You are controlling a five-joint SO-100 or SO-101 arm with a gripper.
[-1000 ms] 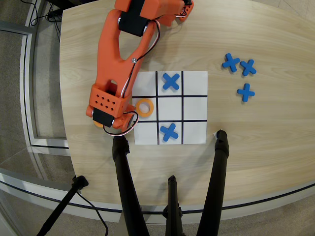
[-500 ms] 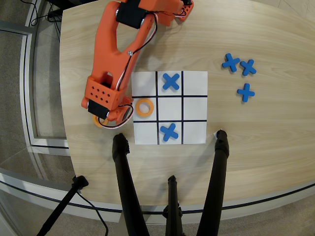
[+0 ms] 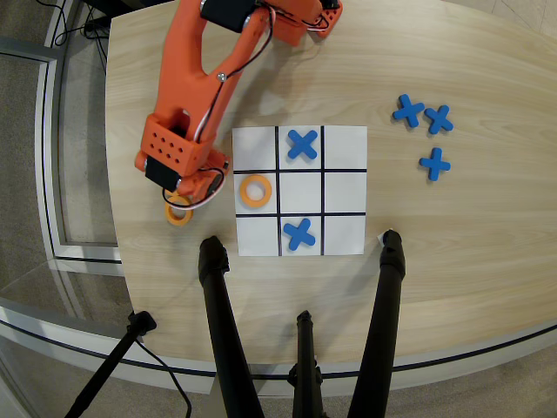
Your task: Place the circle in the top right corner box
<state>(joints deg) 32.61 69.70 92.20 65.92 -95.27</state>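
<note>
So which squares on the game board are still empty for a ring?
On the paper grid, the whole right column, the centre square and both left corners are bare. Blue crosses fill the top-middle and bottom-middle squares, and an orange ring fills the left-middle. It is crowded left of the grid, where the end effector sits over another ring.

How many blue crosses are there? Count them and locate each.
5. Top-middle cell, bottom-middle cell, and three off the grid at right. None seems hidden.
</note>
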